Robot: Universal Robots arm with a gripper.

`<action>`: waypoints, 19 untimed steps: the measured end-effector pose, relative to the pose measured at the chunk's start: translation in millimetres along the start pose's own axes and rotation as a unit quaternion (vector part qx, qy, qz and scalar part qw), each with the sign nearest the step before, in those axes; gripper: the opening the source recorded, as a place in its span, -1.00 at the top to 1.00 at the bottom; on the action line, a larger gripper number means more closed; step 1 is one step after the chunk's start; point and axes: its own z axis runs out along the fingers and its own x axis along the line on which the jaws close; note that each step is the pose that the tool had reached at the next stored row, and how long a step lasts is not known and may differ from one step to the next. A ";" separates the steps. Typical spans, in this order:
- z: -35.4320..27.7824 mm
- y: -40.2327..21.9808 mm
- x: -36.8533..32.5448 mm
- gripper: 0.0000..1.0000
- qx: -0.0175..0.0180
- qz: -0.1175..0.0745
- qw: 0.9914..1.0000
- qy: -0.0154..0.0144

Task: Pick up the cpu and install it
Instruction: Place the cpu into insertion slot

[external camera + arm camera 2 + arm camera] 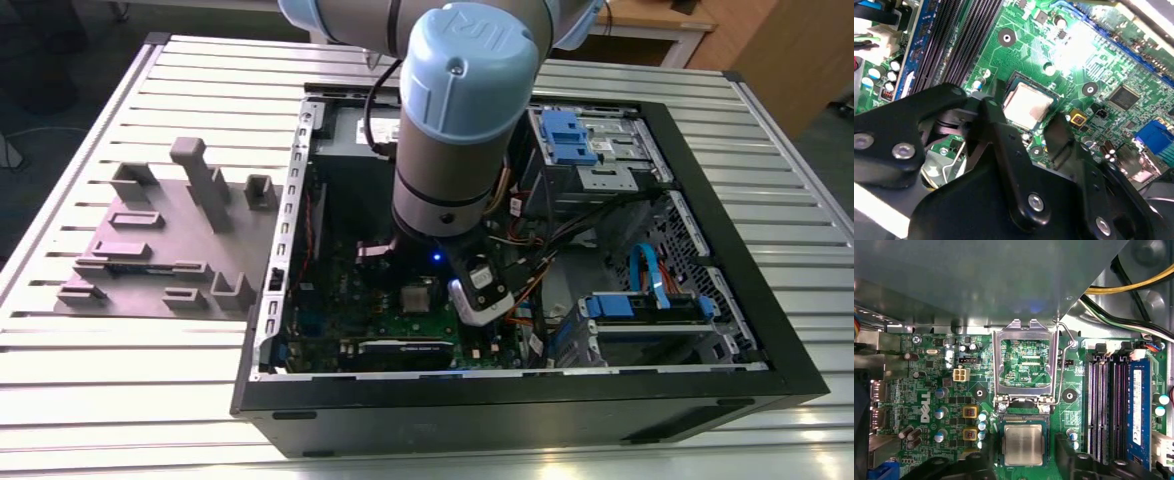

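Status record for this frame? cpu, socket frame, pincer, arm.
cpu: lying flat in the socket, silvery top up
frame: flipped open, clear of the cpu
pincer: open, straddling the cpu
fingers: one on each side of the cpu, a gap showing on both sides
arm: reaching down into the open case

Cpu [1023, 444] seated in its socket [1023, 418], gripper [1024, 450] straddling it.
The cpu lies flat on the green motherboard [929, 390], silvery top up. One black finger [1069, 457] stands on each side, spread wide and clear of its edges. The socket's metal frame [1024, 362] is swung open just beside it. Dark memory slots [1104, 405] run nearby; yellow and black cables [1134, 287] cross one corner.
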 end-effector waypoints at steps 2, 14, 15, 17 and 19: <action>0.3 0.0 0.0 -0.21 0.000 0.000 1.000 0.000; -2.1 0.1 0.0 -0.21 0.000 0.000 1.000 0.000; -2.1 0.1 0.0 -0.21 0.000 0.000 1.000 0.000; -2.1 0.1 0.0 -0.21 0.000 0.000 1.000 0.000; -2.1 0.1 0.0 -0.18 0.000 0.000 1.000 0.000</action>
